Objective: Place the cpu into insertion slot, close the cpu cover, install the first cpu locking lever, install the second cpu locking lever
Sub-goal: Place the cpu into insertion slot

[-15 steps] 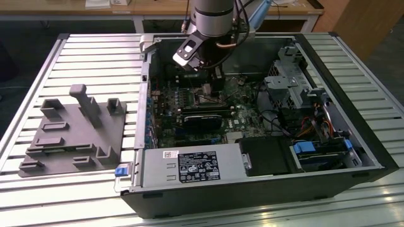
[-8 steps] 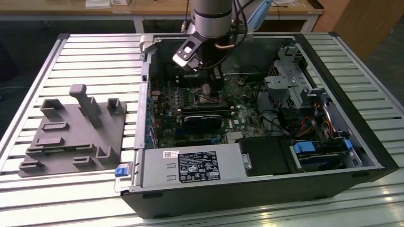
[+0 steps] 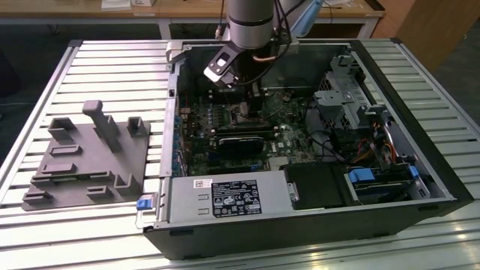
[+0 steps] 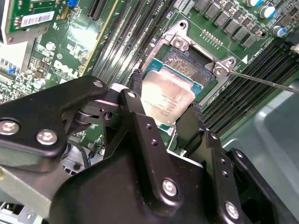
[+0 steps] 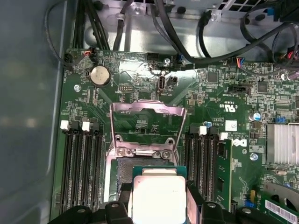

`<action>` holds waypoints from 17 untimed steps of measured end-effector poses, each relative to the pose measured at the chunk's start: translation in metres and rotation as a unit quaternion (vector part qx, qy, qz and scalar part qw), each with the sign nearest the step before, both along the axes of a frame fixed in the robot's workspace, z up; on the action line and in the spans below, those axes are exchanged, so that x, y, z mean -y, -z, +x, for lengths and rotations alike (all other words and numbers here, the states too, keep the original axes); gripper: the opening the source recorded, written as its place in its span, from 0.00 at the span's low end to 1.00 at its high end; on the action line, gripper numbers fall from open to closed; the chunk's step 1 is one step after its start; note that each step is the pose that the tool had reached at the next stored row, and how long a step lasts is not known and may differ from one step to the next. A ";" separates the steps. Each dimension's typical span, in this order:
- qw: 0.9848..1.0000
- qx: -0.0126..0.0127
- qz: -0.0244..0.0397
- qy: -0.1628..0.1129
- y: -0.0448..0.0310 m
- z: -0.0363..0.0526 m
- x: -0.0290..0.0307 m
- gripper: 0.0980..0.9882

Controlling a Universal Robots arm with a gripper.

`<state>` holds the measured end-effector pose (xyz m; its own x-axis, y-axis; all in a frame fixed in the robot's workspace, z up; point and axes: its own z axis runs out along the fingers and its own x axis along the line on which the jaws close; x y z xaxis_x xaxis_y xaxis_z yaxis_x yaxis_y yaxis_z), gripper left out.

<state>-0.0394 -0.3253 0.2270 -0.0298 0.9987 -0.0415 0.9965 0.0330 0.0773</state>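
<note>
Gripper (image 4: pixel 166 93) fingers clamp the cpu (image 5: pixel 159 198) by opposite edges, partly over the slot (image 4: pixel 186 63); cover (image 5: pixel 147 107) stands open.

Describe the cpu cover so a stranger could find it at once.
Inside the open computer case, find the green motherboard. Between its black memory slots, the cpu cover is the silvery frame swung open; green board shows through its window, unlike the solid cpu.

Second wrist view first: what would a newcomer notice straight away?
The gripper pinching the silver cpu just over the insertion slot. In the first wrist view, the cpu cover stands swung open beyond it. In the exterior view, the arm reaches into the open computer case.
</note>
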 end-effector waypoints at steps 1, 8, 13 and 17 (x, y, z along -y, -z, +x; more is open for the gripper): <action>1.000 0.000 0.000 0.001 0.0008 0.0000 -0.0003 0.49; 1.000 0.000 0.000 0.010 0.0081 -0.0003 -0.0012 0.49; 1.000 0.000 0.000 0.013 0.0120 -0.0003 -0.0038 0.49; 1.000 0.000 0.000 0.015 0.0150 -0.0003 -0.0065 0.49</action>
